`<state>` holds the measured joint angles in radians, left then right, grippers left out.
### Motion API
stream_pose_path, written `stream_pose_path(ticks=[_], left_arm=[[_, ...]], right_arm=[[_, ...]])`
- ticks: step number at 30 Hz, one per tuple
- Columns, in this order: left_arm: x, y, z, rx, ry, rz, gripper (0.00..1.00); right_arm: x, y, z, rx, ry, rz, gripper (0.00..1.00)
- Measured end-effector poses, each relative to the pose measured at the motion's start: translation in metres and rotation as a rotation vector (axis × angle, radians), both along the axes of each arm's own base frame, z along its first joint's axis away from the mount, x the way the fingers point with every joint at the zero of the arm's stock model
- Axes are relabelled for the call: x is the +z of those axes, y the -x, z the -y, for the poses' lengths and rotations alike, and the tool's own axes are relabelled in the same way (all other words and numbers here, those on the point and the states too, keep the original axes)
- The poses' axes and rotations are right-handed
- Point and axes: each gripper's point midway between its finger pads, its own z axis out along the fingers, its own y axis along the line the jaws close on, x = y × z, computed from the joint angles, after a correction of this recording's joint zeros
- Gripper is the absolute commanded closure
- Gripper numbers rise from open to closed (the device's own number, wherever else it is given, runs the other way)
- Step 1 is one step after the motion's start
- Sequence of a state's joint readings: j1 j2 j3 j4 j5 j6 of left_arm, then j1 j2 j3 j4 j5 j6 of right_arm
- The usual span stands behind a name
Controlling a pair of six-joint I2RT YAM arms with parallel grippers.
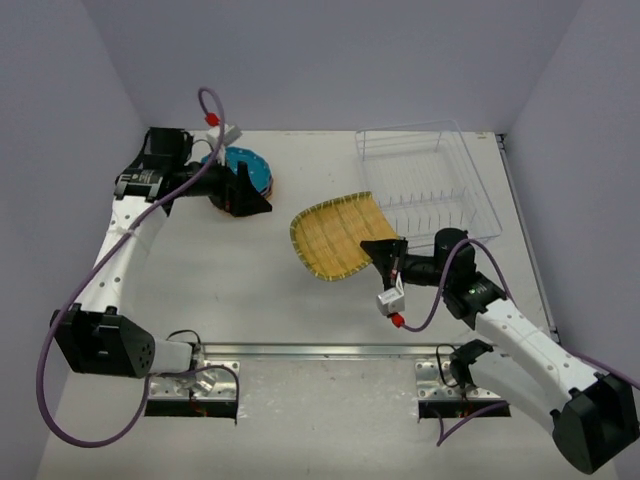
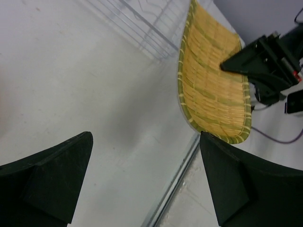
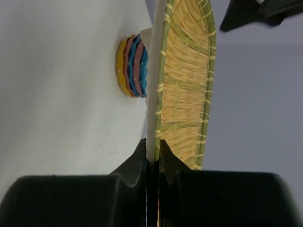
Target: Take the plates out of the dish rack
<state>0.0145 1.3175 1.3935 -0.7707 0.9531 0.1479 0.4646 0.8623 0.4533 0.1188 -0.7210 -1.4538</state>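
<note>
A stack of small polka-dotted plates (image 1: 248,168), yellow, pink and teal, lies on the table at the back left; it also shows in the right wrist view (image 3: 132,66). My left gripper (image 1: 246,196) is open and empty high above the table, its fingers (image 2: 57,175) wide apart over bare table. My right gripper (image 1: 384,252) is shut on the rim of a yellow woven plate with a green edge (image 1: 335,235), holding it tilted above the table centre (image 3: 187,80). The clear dish rack (image 1: 430,175) stands at the back right, with no plates showing in it.
A metal rail (image 1: 330,350) runs along the table's near edge between the arm bases and shows in the left wrist view (image 2: 180,175). Grey walls close in the table on three sides. The rack's clear wall (image 2: 137,23) is near the woven plate (image 2: 213,80).
</note>
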Motion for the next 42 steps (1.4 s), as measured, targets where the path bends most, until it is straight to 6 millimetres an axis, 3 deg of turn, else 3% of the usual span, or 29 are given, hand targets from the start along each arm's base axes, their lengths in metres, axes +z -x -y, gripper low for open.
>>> stream_pose_path(ticks=[4, 9, 22, 27, 32, 34, 42], left_arm=[[-0.038, 0.036, 0.037, -0.209, -0.094, -0.088, 0.11], [-0.058, 0.058, 0.036, -0.293, -0.154, -0.149, 0.13], [-0.061, 0.065, 0.038, -0.337, -0.147, -0.157, 0.15], [-0.065, 0.073, 0.046, -0.384, -0.145, -0.167, 0.17], [-0.085, 0.098, 0.067, -0.489, -0.169, -0.235, 0.22], [-0.092, 0.106, 0.075, -0.520, -0.178, -0.268, 0.30], [-0.106, 0.102, 0.080, -0.512, -0.210, -0.295, 0.41]], right_arm=[[0.022, 0.021, -0.014, 0.161, 0.013, 0.226, 1.00], [0.026, 0.041, -0.024, 0.287, 0.035, 0.361, 1.00], [-0.021, 0.078, -0.024, 0.419, 0.120, 0.168, 1.00], [-0.026, 0.080, -0.025, 0.427, 0.127, 0.147, 1.00], [-0.036, 0.082, -0.030, 0.450, 0.143, 0.114, 1.00], [-0.039, 0.083, -0.034, 0.460, 0.148, 0.109, 1.00], [-0.034, 0.078, -0.042, 0.466, 0.140, 0.156, 1.00]])
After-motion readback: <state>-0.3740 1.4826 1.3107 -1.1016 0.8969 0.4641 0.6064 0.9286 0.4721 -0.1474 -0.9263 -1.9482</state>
